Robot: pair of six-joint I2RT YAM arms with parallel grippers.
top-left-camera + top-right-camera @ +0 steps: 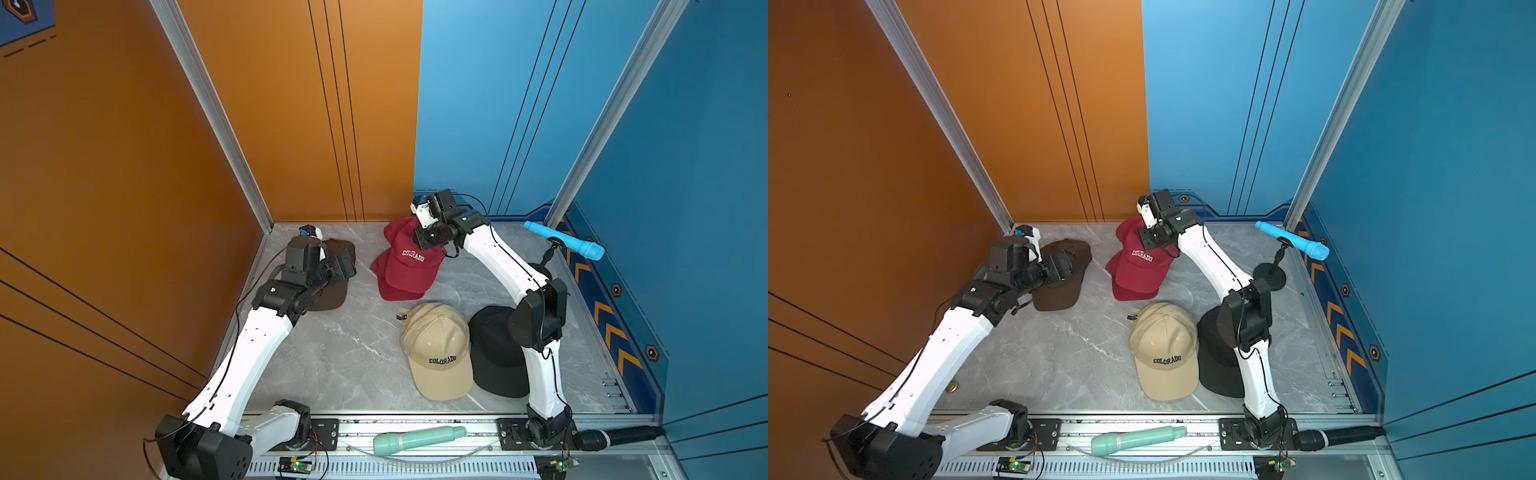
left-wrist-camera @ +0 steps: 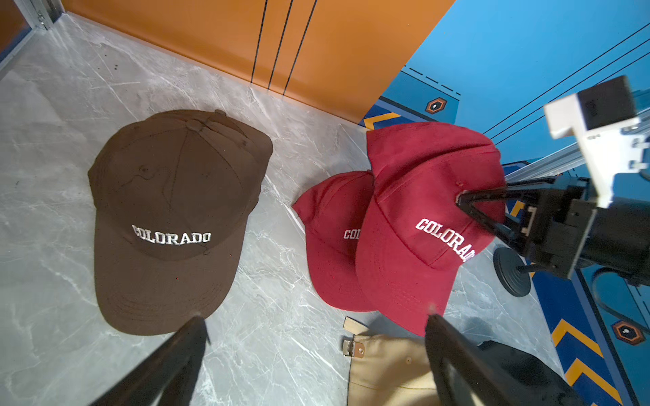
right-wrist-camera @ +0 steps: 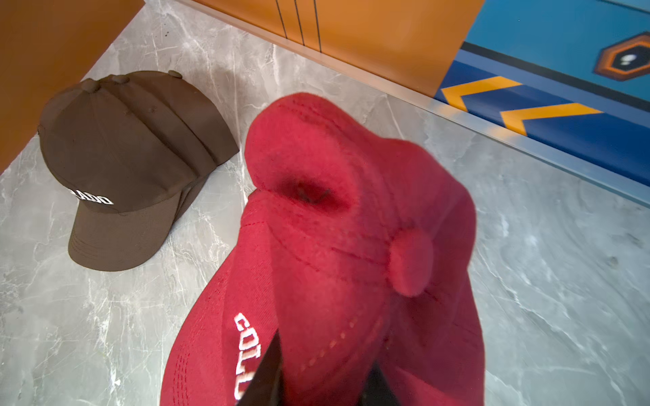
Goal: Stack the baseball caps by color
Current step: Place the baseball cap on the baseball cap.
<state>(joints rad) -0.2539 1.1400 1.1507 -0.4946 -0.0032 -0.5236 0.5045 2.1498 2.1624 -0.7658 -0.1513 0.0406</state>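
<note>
In a top view, centre frame, my right hand pinches the upper red cap onto the lower red cap, matching colours. Left wrist view: my left hand gapes wide, empty, by the brown caps. Right wrist view: red crown bunches between my fingers.
</note>
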